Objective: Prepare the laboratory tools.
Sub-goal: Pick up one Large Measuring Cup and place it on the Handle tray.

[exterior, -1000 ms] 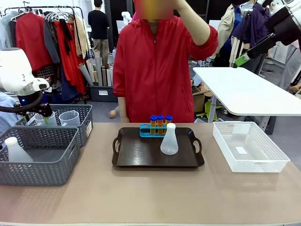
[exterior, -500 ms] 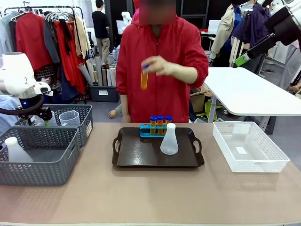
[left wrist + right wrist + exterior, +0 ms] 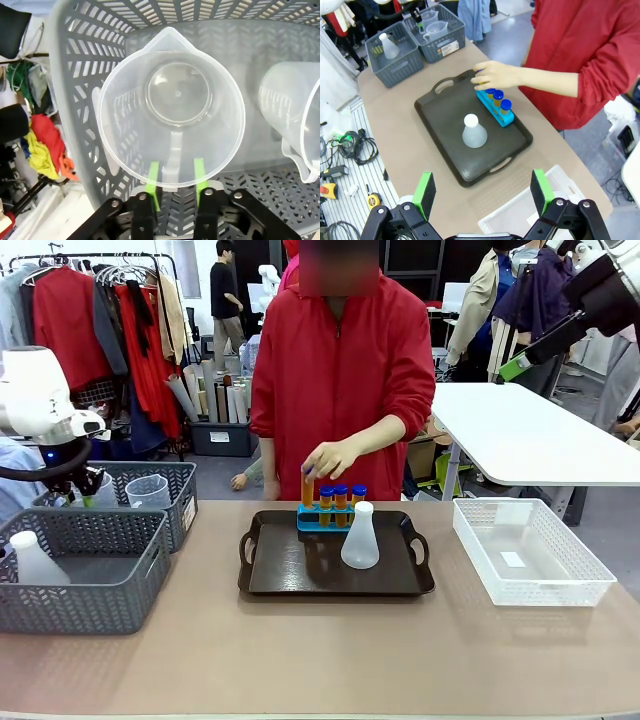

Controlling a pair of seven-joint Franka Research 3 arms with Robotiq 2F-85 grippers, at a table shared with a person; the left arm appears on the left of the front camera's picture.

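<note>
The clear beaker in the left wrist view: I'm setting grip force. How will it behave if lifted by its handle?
Probably light: the beaker looks empty and thin-walled. Its handle sits between the left gripper's fingers at one edge, so it would likely tilt or swing. The smooth plastic may slip and flex rather than crack.

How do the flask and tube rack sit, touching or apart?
Apart. The right wrist view shows a strip of dark tray between the flask and the rack. In the front view they merely overlap.
</note>
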